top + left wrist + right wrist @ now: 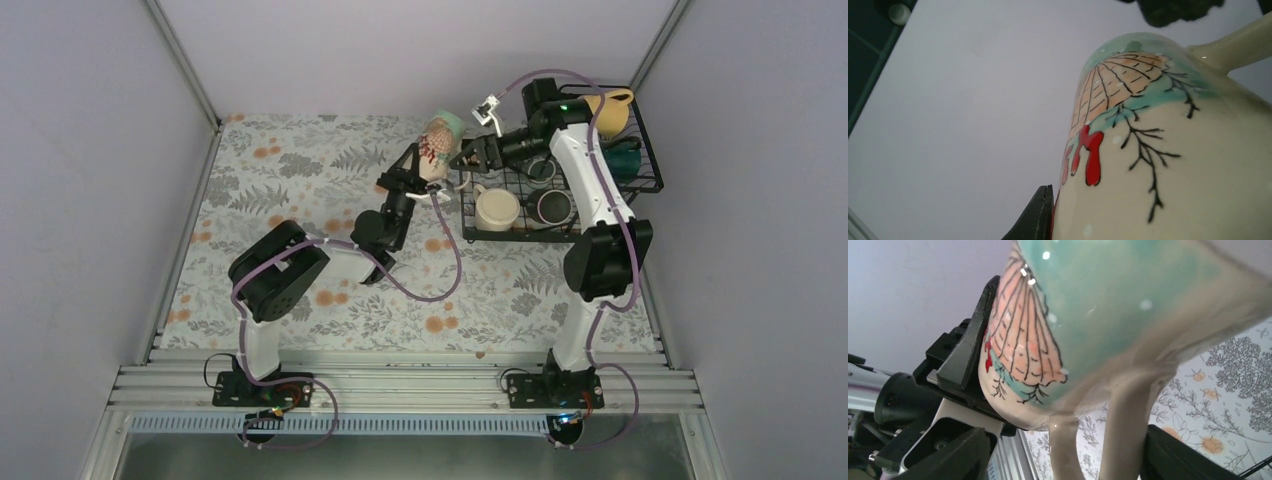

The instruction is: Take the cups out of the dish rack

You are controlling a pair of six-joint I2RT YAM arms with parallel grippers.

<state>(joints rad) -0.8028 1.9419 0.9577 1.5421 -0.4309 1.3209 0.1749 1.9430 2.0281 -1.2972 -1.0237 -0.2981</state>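
Observation:
A cream mug with a red, orange and teal print (438, 142) hangs in the air left of the black wire dish rack (520, 231). My left gripper (418, 172) is shut on its body; one finger (1040, 217) presses the mug's side (1173, 150). My right gripper (470, 152) is at the mug's handle (1120, 405), with its jaws spread to either side (1068, 460) and a gap on the left side. In the rack sit a plain cream mug (497, 208), a dark mug (553, 206), another dark mug (540, 168), a teal mug (625, 160) and a yellow mug (610, 105).
The table wears a leafy floral cloth (300, 180). Grey walls close in the left, back and right. The rack stands at the back right, against the right wall. The arm bases sit on a metal rail (400, 385) at the near edge.

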